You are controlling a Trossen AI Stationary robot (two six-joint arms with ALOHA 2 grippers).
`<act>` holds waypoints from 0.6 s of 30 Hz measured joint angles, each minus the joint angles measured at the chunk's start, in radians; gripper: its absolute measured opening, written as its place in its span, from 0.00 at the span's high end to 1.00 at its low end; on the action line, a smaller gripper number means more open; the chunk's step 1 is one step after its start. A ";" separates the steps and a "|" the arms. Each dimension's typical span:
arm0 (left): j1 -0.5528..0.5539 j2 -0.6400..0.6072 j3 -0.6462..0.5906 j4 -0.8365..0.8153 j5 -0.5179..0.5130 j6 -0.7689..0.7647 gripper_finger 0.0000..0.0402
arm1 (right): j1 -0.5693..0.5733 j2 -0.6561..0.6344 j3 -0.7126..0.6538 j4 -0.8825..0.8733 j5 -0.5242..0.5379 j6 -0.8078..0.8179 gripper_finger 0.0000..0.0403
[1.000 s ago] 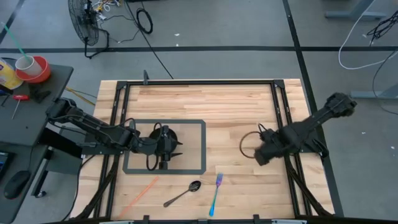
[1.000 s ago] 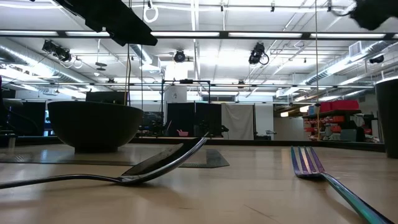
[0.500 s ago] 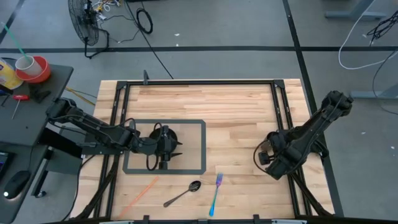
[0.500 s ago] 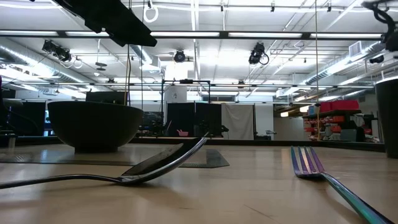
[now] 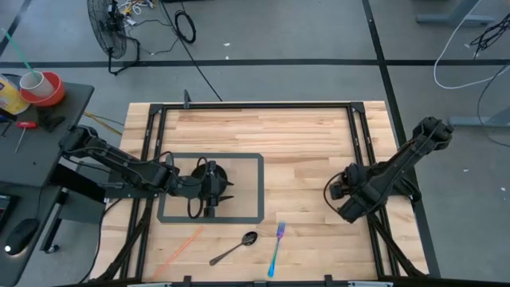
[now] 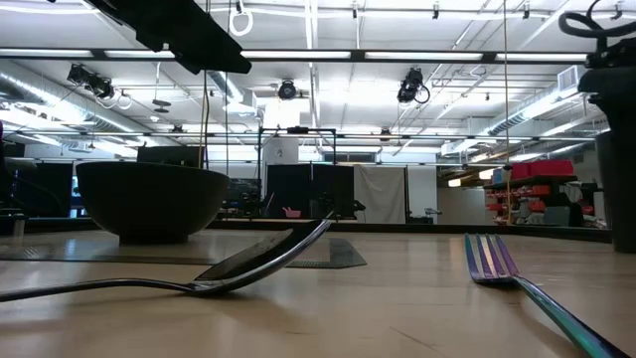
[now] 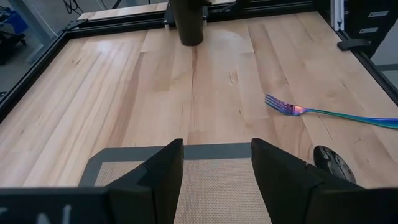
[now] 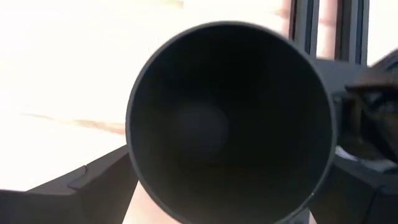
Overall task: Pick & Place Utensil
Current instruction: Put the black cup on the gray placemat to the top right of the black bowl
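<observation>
Fork [image 5: 276, 249], iridescent blue-purple, beside grey spoon [image 5: 233, 249]; left fingers [image 7: 161, 180] apart, right fingers [image 8: 93, 186] open above black cup [image 8: 230, 124].

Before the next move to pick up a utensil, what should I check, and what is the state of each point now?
1. Right gripper grips the dark cup: not yet, its fingers are open above the cup.
2. Cup is upright: ok, in the low view.
3. Cup base rests on the table: cannot tell.
4. Left gripper is open and empty above the mat: ok.
5. Spoon and fork lie free near the front edge, not touching each other: ok.
</observation>
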 joint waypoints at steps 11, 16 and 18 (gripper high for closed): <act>0.000 0.000 0.000 0.000 0.000 -0.001 0.52 | -0.062 0.001 -0.058 0.040 0.122 -0.032 0.02; 0.000 0.000 0.000 0.000 0.000 -0.011 0.52 | -0.068 0.003 -0.044 0.057 0.169 -0.065 0.09; 0.000 0.000 0.000 0.000 0.000 -0.011 0.52 | -0.074 0.003 -0.038 0.062 0.162 -0.081 0.15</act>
